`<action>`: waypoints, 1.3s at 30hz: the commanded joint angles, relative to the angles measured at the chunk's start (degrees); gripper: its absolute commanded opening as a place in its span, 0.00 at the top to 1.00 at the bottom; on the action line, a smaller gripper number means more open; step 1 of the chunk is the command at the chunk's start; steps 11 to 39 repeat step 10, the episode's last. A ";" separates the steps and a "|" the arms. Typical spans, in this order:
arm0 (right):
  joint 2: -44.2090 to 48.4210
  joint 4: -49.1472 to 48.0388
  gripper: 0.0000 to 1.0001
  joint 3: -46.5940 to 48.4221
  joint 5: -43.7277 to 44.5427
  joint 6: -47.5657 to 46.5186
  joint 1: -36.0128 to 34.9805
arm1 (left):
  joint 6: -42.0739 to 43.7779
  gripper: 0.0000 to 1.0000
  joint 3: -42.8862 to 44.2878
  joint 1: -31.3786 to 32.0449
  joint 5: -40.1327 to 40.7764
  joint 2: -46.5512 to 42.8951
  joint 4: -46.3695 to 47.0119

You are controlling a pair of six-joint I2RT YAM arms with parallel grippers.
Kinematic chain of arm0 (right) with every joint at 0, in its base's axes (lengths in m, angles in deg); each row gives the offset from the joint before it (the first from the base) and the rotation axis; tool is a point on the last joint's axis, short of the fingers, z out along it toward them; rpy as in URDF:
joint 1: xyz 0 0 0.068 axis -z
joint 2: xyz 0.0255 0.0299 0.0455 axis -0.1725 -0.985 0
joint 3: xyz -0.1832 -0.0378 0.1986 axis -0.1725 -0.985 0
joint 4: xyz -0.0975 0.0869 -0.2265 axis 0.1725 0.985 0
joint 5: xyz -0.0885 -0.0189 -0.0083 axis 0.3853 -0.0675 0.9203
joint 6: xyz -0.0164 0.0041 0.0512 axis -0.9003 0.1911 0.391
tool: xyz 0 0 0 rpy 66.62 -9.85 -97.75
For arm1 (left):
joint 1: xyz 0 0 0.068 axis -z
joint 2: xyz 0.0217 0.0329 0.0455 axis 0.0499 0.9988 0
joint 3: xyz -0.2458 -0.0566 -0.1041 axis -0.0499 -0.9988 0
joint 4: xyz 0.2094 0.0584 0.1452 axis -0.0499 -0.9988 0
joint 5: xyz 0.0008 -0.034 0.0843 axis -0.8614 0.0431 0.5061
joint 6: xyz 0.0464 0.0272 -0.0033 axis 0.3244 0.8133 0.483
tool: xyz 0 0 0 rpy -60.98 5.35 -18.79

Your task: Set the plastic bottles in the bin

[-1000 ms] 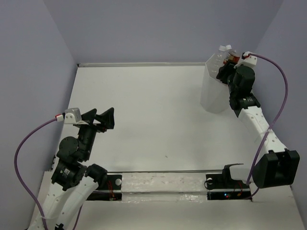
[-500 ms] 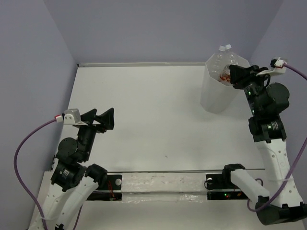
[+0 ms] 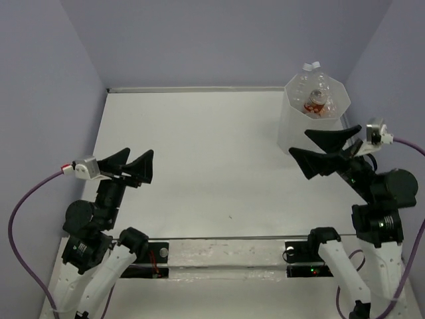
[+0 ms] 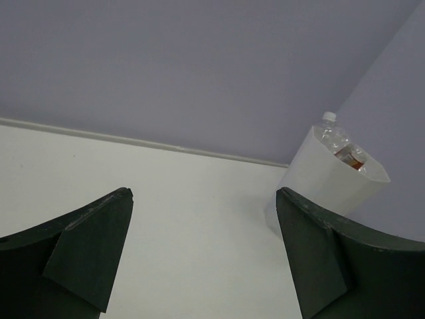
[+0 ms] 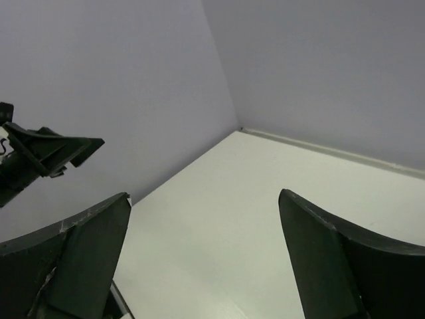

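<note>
The translucent white bin point(image 3: 300, 129) stands at the table's far right corner, also seen in the left wrist view point(image 4: 319, 181). Inside it lie plastic bottles point(image 3: 316, 93): clear crinkled ones and one with a red-orange label point(image 3: 313, 104); a white-capped bottle neck point(image 4: 329, 121) pokes above the rim. My right gripper point(image 3: 300, 147) hangs open and empty just in front of the bin, pointing left. Near the left side, my left gripper point(image 3: 135, 164) is raised, open and empty.
The white table point(image 3: 212, 159) is bounded by lilac walls on three sides. The left arm's fingers point(image 5: 50, 149) show in the right wrist view against the left wall. A clear rail point(image 3: 226, 252) runs between the arm bases at the near edge.
My right gripper has pulled back from over the bin toward the near side, turned left and opened wide. The left arm rose and shifted slightly left.
</note>
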State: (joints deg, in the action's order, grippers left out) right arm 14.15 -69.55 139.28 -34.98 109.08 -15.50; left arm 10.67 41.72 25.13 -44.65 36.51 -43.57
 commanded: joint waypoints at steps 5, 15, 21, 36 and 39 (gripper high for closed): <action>17.13 -1.34 0.00 -5.89 13.01 -0.52 0.38 | 2.17 0.01 7.56 -0.21 -4.96 -0.38 6.42; 19.34 -0.89 0.00 -7.83 16.21 0.18 0.38 | 1.65 0.01 7.03 -0.21 -5.23 0.58 6.16; 19.34 -0.89 0.00 -7.83 16.21 0.18 0.38 | 1.65 0.01 7.03 -0.21 -5.23 0.58 6.16; 19.34 -0.89 0.00 -7.83 16.21 0.18 0.38 | 1.65 0.01 7.03 -0.21 -5.23 0.58 6.16; 19.34 -0.89 0.00 -7.83 16.21 0.18 0.38 | 1.65 0.01 7.03 -0.21 -5.23 0.58 6.16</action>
